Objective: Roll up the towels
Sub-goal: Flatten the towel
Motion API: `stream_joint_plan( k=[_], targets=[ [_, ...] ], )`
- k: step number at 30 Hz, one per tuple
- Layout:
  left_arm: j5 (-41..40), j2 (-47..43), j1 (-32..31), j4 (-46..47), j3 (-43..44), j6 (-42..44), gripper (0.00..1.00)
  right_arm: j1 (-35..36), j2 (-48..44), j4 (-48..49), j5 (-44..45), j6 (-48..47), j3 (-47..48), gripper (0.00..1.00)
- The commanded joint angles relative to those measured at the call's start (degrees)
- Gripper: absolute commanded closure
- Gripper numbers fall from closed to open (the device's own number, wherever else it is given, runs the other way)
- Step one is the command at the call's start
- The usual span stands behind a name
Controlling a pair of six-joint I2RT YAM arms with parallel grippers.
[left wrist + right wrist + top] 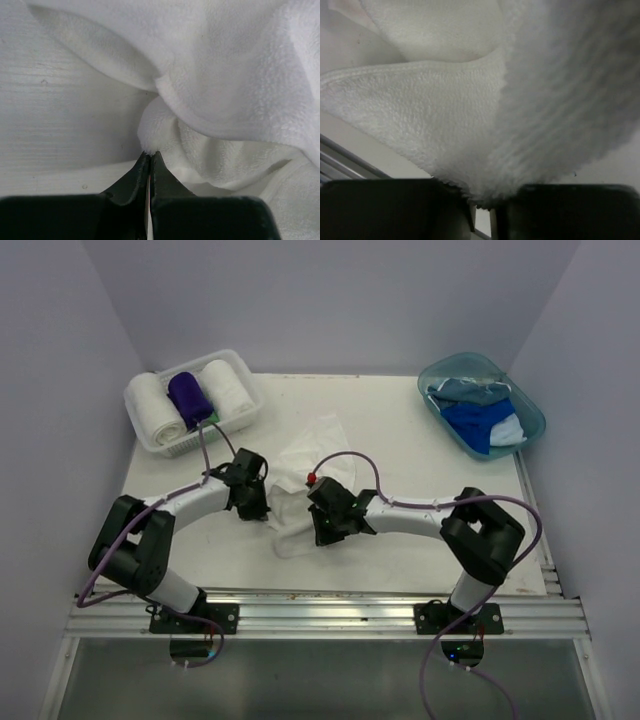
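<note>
A large white towel (305, 462) lies crumpled on the middle of the table. My left gripper (266, 512) is at its left near edge. In the left wrist view the jaws are closed together on a small tuft of the towel (210, 100) at the gripper's tip (150, 153). My right gripper (320, 532) is at the towel's near right part. In the right wrist view it (482, 204) pinches a bunched fold of the towel (470, 115), which hangs over the jaws and hides the fingertips.
A white lattice basket (243, 380) at the back left holds two rolled white towels (157, 408), a rolled purple one (189, 397) and a bit of green. A teal tub (436, 370) at the back right holds blue (478, 423) and pale blue cloths. A metal rail runs along the near edge.
</note>
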Motion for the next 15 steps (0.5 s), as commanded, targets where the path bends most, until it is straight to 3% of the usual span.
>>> stream_joint_plan(
  k=[1, 2, 11, 15],
  targets=[
    [-1.2, 0.3, 0.3, -0.5, 2.3, 1.5, 1.00, -1.0, -0.4, 0.0, 4.9, -0.6, 3.9, 0.94],
    [-1.2, -0.2, 0.4, -1.1, 2.9, 1.7, 1.00, -1.6, -1.1, -0.9, 5.2, -1.0, 4.3, 1.00],
    [-2.7, -10.9, 9.5, -8.8, 12.2, 6.1, 1.00, -16.1, -9.3, -4.9, 6.6, -6.2, 10.8, 1.00],
    [-1.8, -12.9, 15.3, -13.7, 25.1, 8.8, 1.00, -23.5, -11.1, -8.1, 6.9, -9.8, 23.2, 1.00]
  ],
)
